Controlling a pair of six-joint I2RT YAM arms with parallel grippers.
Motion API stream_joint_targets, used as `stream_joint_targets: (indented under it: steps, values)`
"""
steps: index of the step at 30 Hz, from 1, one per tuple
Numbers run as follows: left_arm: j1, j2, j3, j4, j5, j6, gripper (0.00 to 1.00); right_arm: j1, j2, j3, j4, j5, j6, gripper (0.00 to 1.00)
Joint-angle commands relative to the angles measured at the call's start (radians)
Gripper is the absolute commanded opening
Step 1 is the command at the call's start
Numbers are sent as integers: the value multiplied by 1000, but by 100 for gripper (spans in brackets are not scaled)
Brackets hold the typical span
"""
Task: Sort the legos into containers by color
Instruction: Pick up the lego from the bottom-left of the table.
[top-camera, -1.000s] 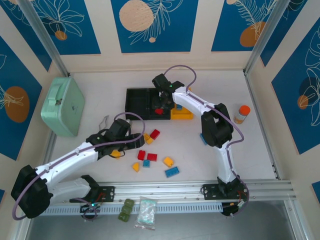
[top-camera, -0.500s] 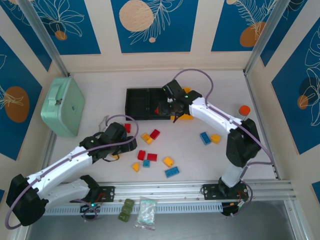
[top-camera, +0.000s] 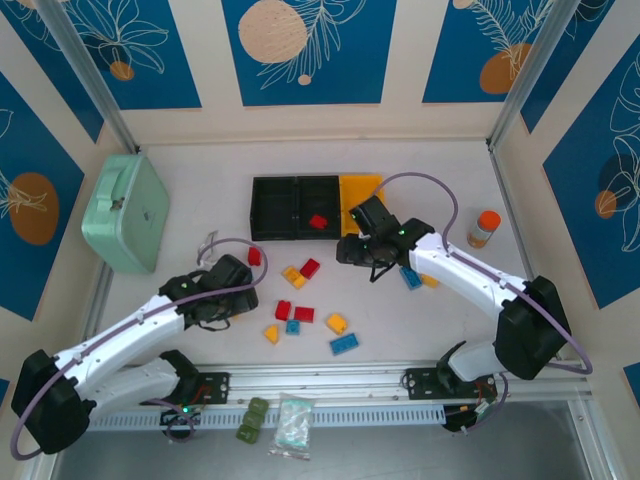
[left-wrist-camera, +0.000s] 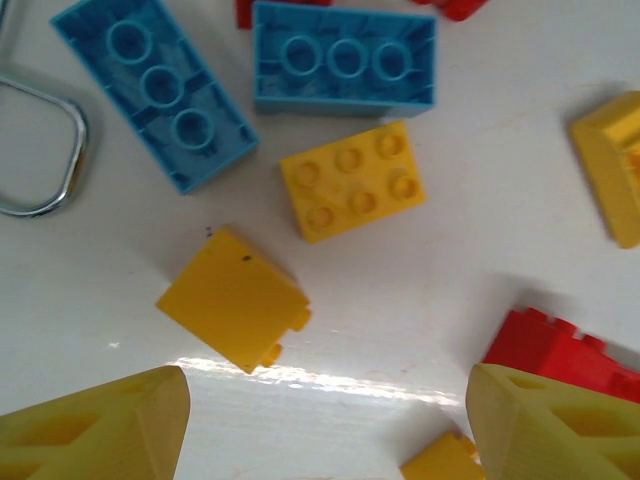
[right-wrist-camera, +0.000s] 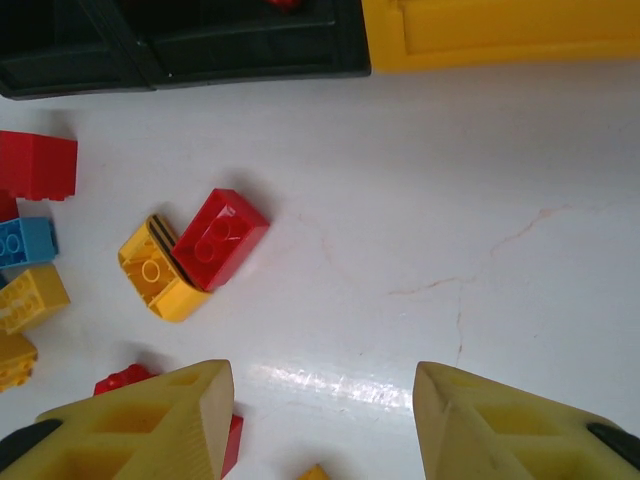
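Writing on the orange-capped bottle (top-camera: 485, 228) at the table's right side is too small to make out. The legos (top-camera: 300, 300) are glossy studded bricks in red, yellow-orange and blue, most of them scattered over the white table in front of the containers (top-camera: 262, 210), a row of two black bins and one yellow bin (top-camera: 360, 185) toward the back. One red brick (top-camera: 318, 222) lies in the middle black bin, while a blue and a yellow one sit apart to the right, beside the right arm. The left gripper (top-camera: 232, 300) hangs low over the left part of the scatter with its yellow fingers (left-wrist-camera: 100, 420) spread wide and nothing between them. Its wrist camera shows two blue bricks (left-wrist-camera: 345, 55) lying studs-down, hollow tubes showing, a yellow six-stud brick (left-wrist-camera: 352, 180) and a smooth yellow sloped piece (left-wrist-camera: 232, 298), with a wire ring (left-wrist-camera: 40, 150) at the left edge. The right gripper (top-camera: 350, 252) hovers just in front of the bins, jaws apart over bare table and holding nothing. An upturned red brick (right-wrist-camera: 220, 238) leans on a yellow piece (right-wrist-camera: 155, 280) nearby.
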Motion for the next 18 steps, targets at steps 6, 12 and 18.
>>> stream_joint_targets:
  steps: [6, 12, 18]
  values:
    - [19, 111, -48, 34, -80, -73, 76, 29, -24, -41, 21, -13, 71, 50]
    - [39, 148, -82, 128, -122, -58, 77, 43, -2, -35, 25, -12, 83, 50]
    - [52, 167, -90, 124, -117, -41, 63, 46, 5, -24, 19, -1, 84, 50]
